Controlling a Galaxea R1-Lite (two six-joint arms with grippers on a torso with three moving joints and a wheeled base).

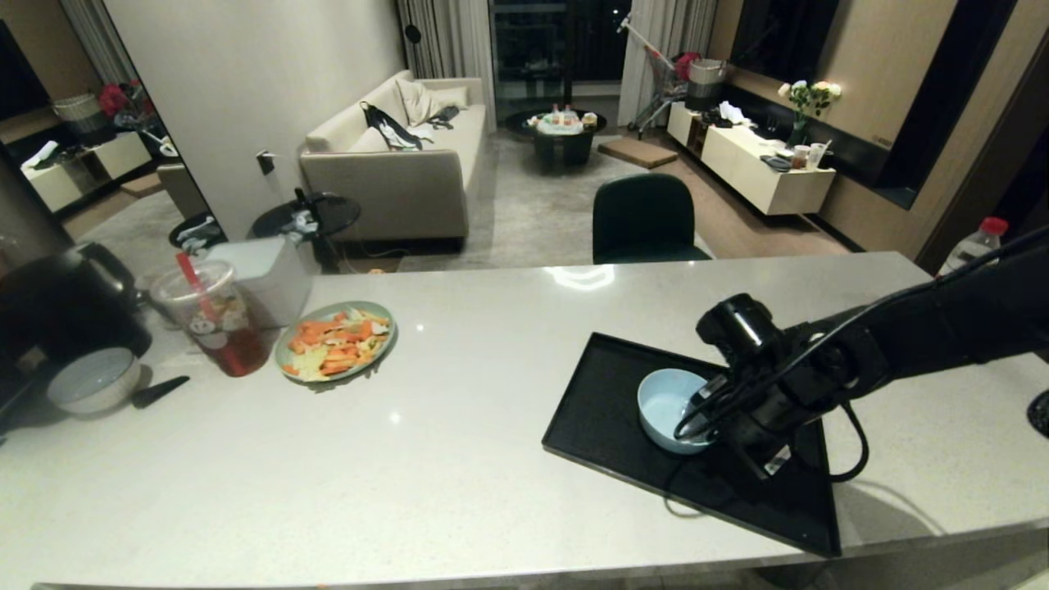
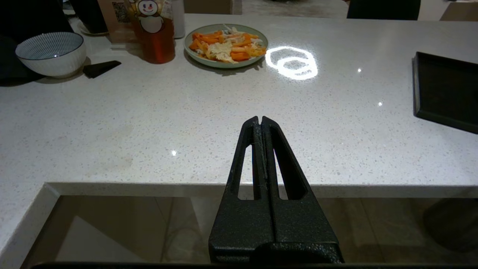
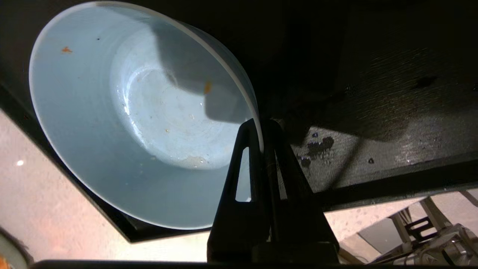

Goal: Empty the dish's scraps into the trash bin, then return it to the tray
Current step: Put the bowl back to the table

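A: One dish (image 3: 123, 123), nearly scrap-free, rim pinched tight in the right gripper (image 3: 261, 125) fingers, tilted over the tray (image 1: 610, 410).

B: Level it, lower flat onto the tray, then release. Left gripper (image 2: 261, 119) fingers closed, empty, parked.

White counter (image 1: 459, 459); tray (image 1: 598, 410); green plate (image 1: 334, 341); cup (image 1: 215, 328).

Glossy ceramic-looking dish (image 3: 112, 123), matt black tray (image 3: 392, 112), polished speckled stone counter (image 1: 410, 459)
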